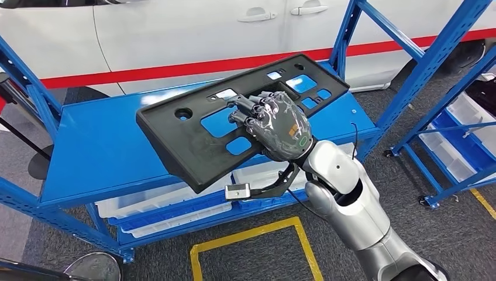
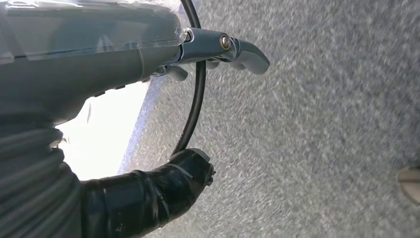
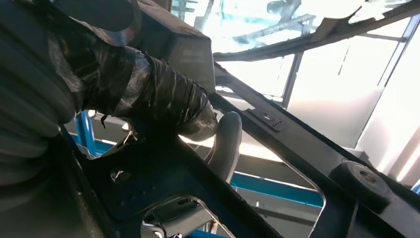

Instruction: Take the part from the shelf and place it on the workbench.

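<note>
Right hand grips my black part, tilted above blue shelf | left hand hangs over grey carpet, whether clenched I cannot tell | white car behind shelf | white bins beneath | second rack at right

One black part is in sight, a flat panel pierced by several cut-outs. One robot hand grips it, and a second robot hand appears in the left wrist view above grey carpet. Two blue shelf racks stand here: one shelf in front and another rack to the right. Clear plastic bins sit on the lower levels; their exact number cannot be told. One white car stands behind. One yellow outline marks the floor.
</note>
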You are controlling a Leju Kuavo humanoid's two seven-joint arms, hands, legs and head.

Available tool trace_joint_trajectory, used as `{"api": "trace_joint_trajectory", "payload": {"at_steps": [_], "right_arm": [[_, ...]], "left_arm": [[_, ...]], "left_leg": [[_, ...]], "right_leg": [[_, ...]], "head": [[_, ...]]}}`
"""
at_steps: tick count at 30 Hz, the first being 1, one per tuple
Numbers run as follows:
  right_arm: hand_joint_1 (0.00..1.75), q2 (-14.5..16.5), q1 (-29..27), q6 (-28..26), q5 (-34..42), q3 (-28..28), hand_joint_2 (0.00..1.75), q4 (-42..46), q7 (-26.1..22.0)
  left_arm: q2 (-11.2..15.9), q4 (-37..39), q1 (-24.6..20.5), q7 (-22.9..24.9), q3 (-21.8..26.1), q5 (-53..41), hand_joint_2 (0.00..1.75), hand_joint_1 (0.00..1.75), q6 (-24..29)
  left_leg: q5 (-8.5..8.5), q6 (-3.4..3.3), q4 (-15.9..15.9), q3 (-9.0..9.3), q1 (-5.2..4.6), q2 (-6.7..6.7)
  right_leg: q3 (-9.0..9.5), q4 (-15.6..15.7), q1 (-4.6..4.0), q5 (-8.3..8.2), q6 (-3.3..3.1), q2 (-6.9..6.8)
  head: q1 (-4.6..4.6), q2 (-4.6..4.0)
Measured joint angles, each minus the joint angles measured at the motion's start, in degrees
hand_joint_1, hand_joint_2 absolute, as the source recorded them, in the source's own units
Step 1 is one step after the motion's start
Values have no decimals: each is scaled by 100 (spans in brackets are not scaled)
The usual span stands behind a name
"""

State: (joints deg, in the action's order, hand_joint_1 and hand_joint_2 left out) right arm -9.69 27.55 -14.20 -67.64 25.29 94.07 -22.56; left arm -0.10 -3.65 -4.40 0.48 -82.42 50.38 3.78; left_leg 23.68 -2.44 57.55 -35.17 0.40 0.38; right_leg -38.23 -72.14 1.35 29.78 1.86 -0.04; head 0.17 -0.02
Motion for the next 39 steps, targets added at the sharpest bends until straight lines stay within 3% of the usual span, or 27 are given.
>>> {"api": "trace_joint_trajectory", "payload": {"at_steps": [1, 3, 5, 8, 10, 12, 13, 14, 15, 17, 19, 20, 21, 23, 24, 25, 26, 28, 29, 30, 31, 32, 33, 35, 37, 39], "right_arm": [[175, -2, 9, 4, 3, 8, 175, 10, 6], [175, -5, 29, 20, 9, 24, 175, 38, 18], [175, -4, 46, 63, 8, 51, 175, 63, 33], [175, 7, 61, 155, -30, 118, 175, 80, 74], [175, 42, 74, 185, -52, 170, 175, 95, 112], [175, 78, 84, 192, -61, 206, 175, 114, 134], [175, 87, 84, 192, -63, 216, 175, 119, 137], [175, 92, 84, 193, -67, 227, 175, 120, 138], [175, 95, 83, 193, -71, 238, 175, 121, 138], [175, 104, 86, 196, -78, 253, 175, 126, 140], [175, 164, 104, 234, -120, 291, 175, 135, 181], [175, 226, 122, 269, -161, 336, 175, 138, 230], [175, 305, 147, 304, -209, 404, 175, 139, 295], [175, 443, 193, 347, -291, 562, 175, 134, 424], [175, 486, 211, 355, -316, 635, 175, 131, 472], [175, 510, 226, 357, -333, 693, 175, 127, 508], [175, 522, 237, 357, -341, 737, 175, 124, 534], [175, 536, 249, 351, -346, 790, 175, 123, 569], [175, 536, 247, 347, -345, 803, 175, 122, 579], [175, 535, 243, 344, -345, 813, 175, 123, 591], [175, 533, 237, 339, -341, 819, 175, 126, 604], [175, 525, 225, 333, -329, 820, 175, 138, 617], [175, 500, 203, 326, -300, 814, 175, 171, 625], [175, 381, 110, 301, -152, 763, 175, 294, 589], [175, 209, 20, 271, 71, 667, 175, 409, 474], [175, 86, -15, 253, 233, 579, 175, 449, 338]], "left_arm": [[-9, 1, -1, 0, 0, -8, 175, 0, -4], [-28, 8, -2, 1, 0, -30, 175, 0, -10], [-44, 24, 0, 2, 0, -52, 175, 0, -11], [-54, 57, 15, 2, 0, -63, 175, 0, -11], [-57, 70, 24, 2, 0, -66, 175, 0, -16], [-63, 79, 23, 2, 0, -68, 175, 0, -21], [-65, 83, 21, 2, 0, -68, 175, 0, -22], [-66, 88, 18, 2, 0, -68, 175, 0, -22], [-67, 92, 16, 2, 0, -68, 175, 0, -22], [-65, 99, 16, 1, 0, -62, 175, 0, -28], [-37, 122, 15, -12, 1, -28, 175, 0, -54], [-19, 134, 13, -21, 2, -11, 175, 0, -77], [5, 145, 12, -28, 2, -6, 175, 0, -106], [40, 149, 21, -33, 2, -53, 175, 0, -160], [57, 149, 21, -34, 1, -87, 175, 0, -175], [71, 149, 24, -39, 1, -122, 175, 0, -183], [83, 149, 24, -50, 0, -151, 175, 0, -181], [108, 149, 45, -91, 0, -206, 175, 0, -160], [114, 149, 58, -117, 0, -239, 175, 0, -143], [120, 149, 70, -141, 0, -284, 175, 0, -126], [123, 149, 81, -165, 0, -341, 175, 0, -111], [123, 149, 88, -188, 0, -405, 175, 0, -99], [122, 149, 90, -214, 0, -476, 175, 0, -88], [121, 149, 92, -276, 0, -590, 175, 0, -67], [123, 149, 111, -325, 0, -643, 175, 0, -52], [145, 150, 151, -341, 0, -654, 175, 0, -46]], "left_leg": [[-31, 29, 55, -87, 9, -2], [-88, 102, 146, -208, 9, -10], [-168, 174, 164, -249, -1, -21], [-204, 257, 173, -300, 15, -40], [177, 299, 465, -427, 33, -41], [763, 336, 1142, -631, 39, -39], [941, 344, 1496, -700, 39, -39], [993, 344, 1750, -708, 38, -39], [916, 331, 1827, -623, 35, -39], [626, 265, 1407, -157, 18, -41], [625, 167, 538, 497, -25, -31], [683, 131, 201, 713, -49, -25], [731, 105, -1, 817, -69, -20], [609, 59, -117, 781, -68, -24], [517, 24, -159, 742, -56, -33], [413, -9, -200, 681, -40, -43], [318, -30, -220, 606, -27, -57], [156, -42, -211, 404, -27, -109], [79, -31, -194, 292, -26, -142], [5, -16, -168, 171, -25, -181], [-64, 5, -132, 48, -23, -222], [-123, 29, -89, -67, -20, -265], [-176, 58, -41, -171, -18, -312], [-270, 120, 33, -298, -17, -415], [-378, 196, 27, -339, -11, -535], [-492, 269, -41, -410, -14, -623]], "right_leg": [[277, 365, 12, -64, 6, 2], [729, 1038, -14, -23, -27, 15], [827, 1245, -59, 32, -102, 29], [738, 1261, -50, -82, -235, 6], [627, 1276, -38, -194, -329, -17], [454, 1273, -52, -334, -381, -25], [357, 1269, -64, -404, -385, -29], [259, 1263, -77, -474, -385, -33], [164, 1256, -89, -543, -382, -37], [8, 1247, -113, -669, -373, -43], [-88, 1237, -130, -782, -344, -48], [-107, 1245, -125, -840, -319, -55], [-113, 1261, -111, -899, -286, -66], [-117, 1326, -89, -998, -214, -81], [-147, 1301, -85, -922, -182, -76], [-196, 1179, -84, -723, -155, -67], [-263, 941, -75, -422, -135, -57], [-389, 234, -55, 147, -101, -49], [-408, -79, -49, 245, -87, -49], [-363, -260, -46, 203, -79, -46], [-224, -249, -45, 61, -79, -32], [9, -44, -43, -92, -88, 9], [317, 333, -42, -125, -112, 113], [832, 1068, -48, 18, -163, 321], [970, 1338, -74, 118, -212, 358], [890, 1359, -58, 8, -283, 243]], "head": [[-1, 0], [-2, 0], [0, 0], [6, 1], [3, 1], [2, 1], [2, 1], [2, 1], [2, 1], [2, 2], [4, 2], [6, 1], [4, 1], [-2, 1], [-6, 1], [-6, 1], [-9, 2], [-8, 2], [-8, 1], [-8, 1], [-8, 2], [-9, 2], [-10, 2], [-10, 2], [-7, 2], [-4, 2]]}}
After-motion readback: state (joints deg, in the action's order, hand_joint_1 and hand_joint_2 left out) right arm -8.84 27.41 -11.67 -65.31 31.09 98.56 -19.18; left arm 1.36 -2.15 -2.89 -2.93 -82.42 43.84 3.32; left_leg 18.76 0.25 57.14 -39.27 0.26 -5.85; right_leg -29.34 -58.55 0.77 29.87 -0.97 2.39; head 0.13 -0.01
